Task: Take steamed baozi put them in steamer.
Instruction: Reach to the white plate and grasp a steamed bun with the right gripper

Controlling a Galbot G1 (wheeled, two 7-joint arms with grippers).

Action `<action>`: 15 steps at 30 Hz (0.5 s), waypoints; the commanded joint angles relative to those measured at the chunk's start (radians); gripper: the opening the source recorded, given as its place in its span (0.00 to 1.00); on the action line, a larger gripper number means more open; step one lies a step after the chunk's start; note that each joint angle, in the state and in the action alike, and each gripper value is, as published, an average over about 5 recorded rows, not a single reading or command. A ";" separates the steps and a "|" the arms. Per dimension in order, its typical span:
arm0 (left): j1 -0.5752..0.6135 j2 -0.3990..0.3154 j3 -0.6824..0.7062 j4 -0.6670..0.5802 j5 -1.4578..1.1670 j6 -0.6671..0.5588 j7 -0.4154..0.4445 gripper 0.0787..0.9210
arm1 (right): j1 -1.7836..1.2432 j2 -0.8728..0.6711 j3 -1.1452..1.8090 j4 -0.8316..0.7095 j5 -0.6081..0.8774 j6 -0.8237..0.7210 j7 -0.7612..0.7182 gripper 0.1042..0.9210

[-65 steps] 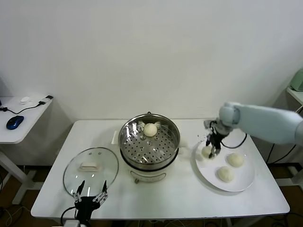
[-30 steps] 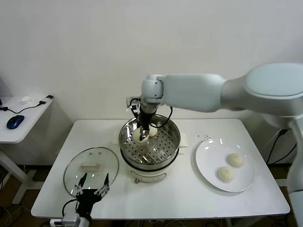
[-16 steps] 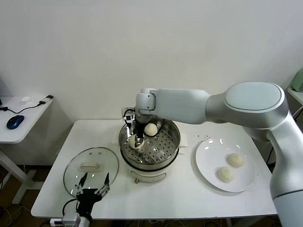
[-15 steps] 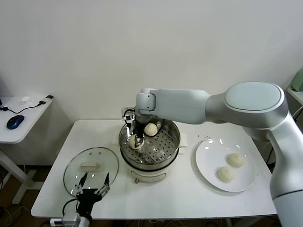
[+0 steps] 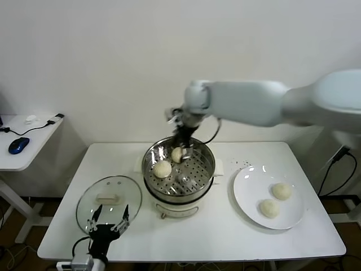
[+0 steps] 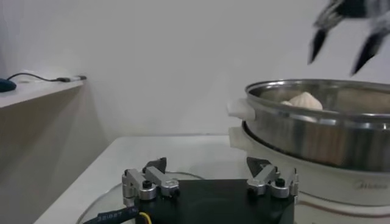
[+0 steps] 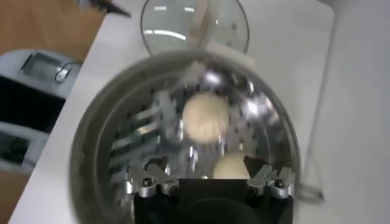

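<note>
The steamer stands mid-table with two baozi on its perforated tray: one at the left, one at the back. Two more baozi lie on the white plate to the right. My right gripper hangs open and empty just above the steamer's back, beside the rear baozi. The right wrist view looks down into the steamer at both baozi, with the gripper empty. My left gripper is parked open at the table's front left.
The round glass lid with its white handle lies flat on the table left of the steamer, just ahead of the left gripper. A side desk with a blue mouse stands at far left. The left wrist view shows the steamer wall.
My right gripper has let go of a baozi on the left of the steamer tray, then lifted and moved right and back. The left arm has moved up slightly.
</note>
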 commanded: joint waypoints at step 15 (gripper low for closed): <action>0.012 -0.026 -0.007 -0.001 0.023 -0.004 0.002 0.88 | -0.233 -0.715 -0.054 0.318 -0.464 -0.030 0.071 0.88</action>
